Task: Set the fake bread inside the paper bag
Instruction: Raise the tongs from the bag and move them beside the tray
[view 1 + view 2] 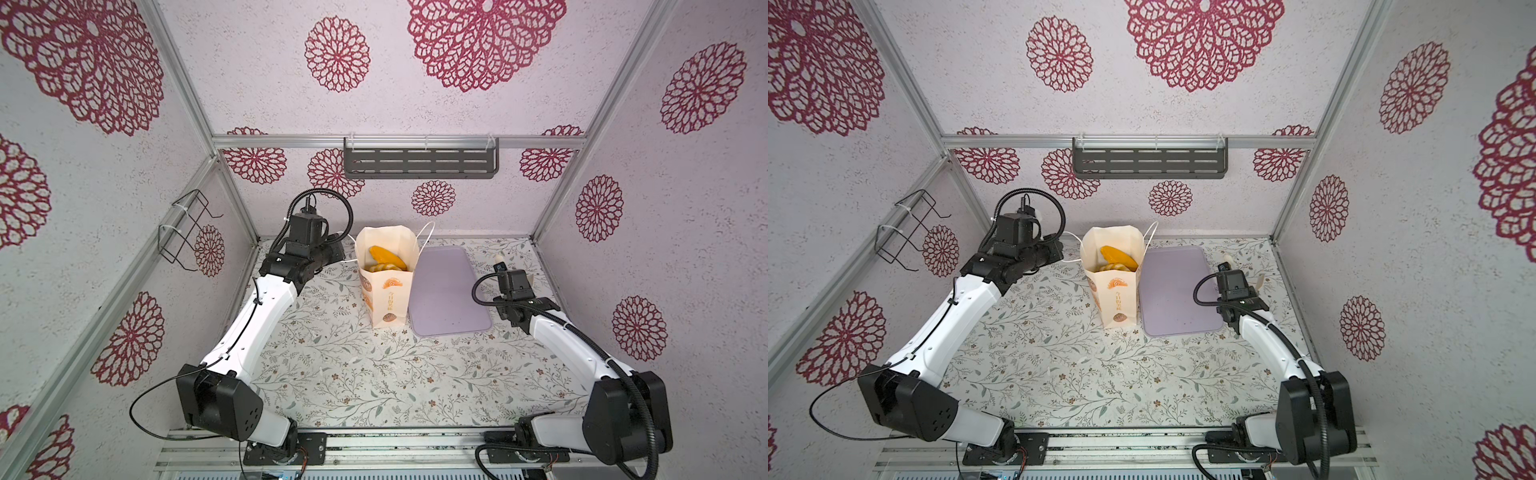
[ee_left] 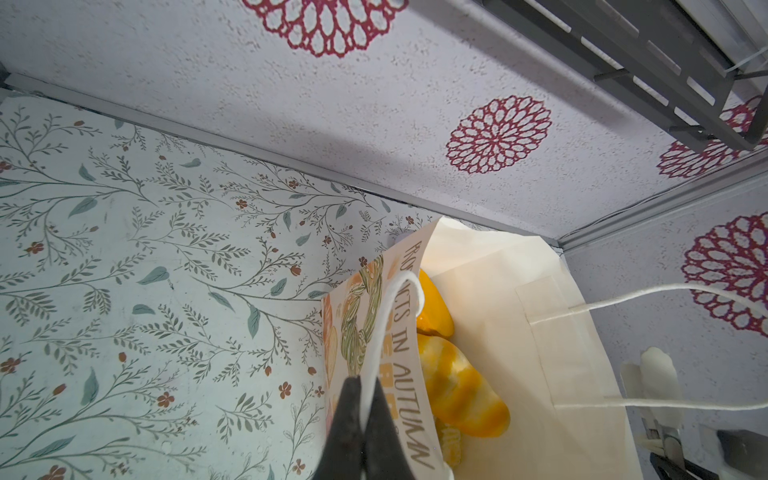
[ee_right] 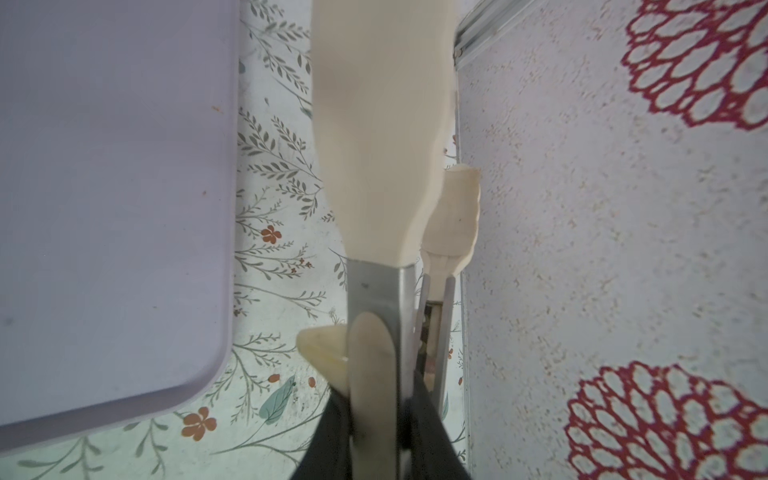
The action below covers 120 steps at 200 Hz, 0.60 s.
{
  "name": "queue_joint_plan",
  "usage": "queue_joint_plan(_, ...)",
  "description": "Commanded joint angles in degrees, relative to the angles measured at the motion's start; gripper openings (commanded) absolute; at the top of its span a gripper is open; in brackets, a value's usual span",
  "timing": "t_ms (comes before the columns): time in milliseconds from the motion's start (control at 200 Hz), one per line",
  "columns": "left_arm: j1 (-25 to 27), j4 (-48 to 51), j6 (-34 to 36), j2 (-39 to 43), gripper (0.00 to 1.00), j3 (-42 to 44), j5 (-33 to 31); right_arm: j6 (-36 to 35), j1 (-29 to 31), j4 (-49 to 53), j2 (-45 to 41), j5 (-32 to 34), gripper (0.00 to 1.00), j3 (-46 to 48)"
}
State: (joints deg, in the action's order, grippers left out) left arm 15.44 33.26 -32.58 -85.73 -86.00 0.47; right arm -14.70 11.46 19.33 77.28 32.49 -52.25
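The bag (image 1: 388, 299) is seen standing upright on the table (image 1: 332, 365), toward the back, with its mouth open. It is set just to the left of the lilac tray (image 1: 446, 291), and the two look to be touching or nearly so.

The bread (image 1: 386, 257) is found inside the bag. A smooth orange piece lies on top, with striped pieces under it, and the number of pieces cannot be told. In the left wrist view, glossy yellow-orange bread (image 2: 461, 386) is seen against the bag's inner wall.

The left end effector (image 2: 365, 386) is closed, and a white cord handle (image 2: 376, 345) of the bag is pinched between its black jaws. The cord is drawn out sideways from the bag's printed side.

The right end effector (image 3: 376, 411) is closed on a pair of tongs (image 3: 374, 145), gripped at the metal arms. The tongs' cream tips are pointed away from the wrist. They are held above the table, between the tray (image 3: 112, 187) and the right wall.
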Motion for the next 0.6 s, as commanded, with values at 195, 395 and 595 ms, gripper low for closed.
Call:
queue_joint_plan(195,-0.12,-0.82,0.8,1.26,0.0,-0.05,-0.63,-5.99,-2.19,-13.68,6.32,5.25,0.0,1.36)
queue_joint_plan(395,-0.08,-0.86,0.82,1.15,0.0,-0.13,-0.48,-7.33,-5.44,-17.6,12.15,3.8,0.0,0.43)
queue_joint_plan(595,-0.07,-0.74,0.76,1.1,0.0,-0.14,-0.56,-7.11,-6.06,-19.25,17.21,1.8,0.0,-1.06)
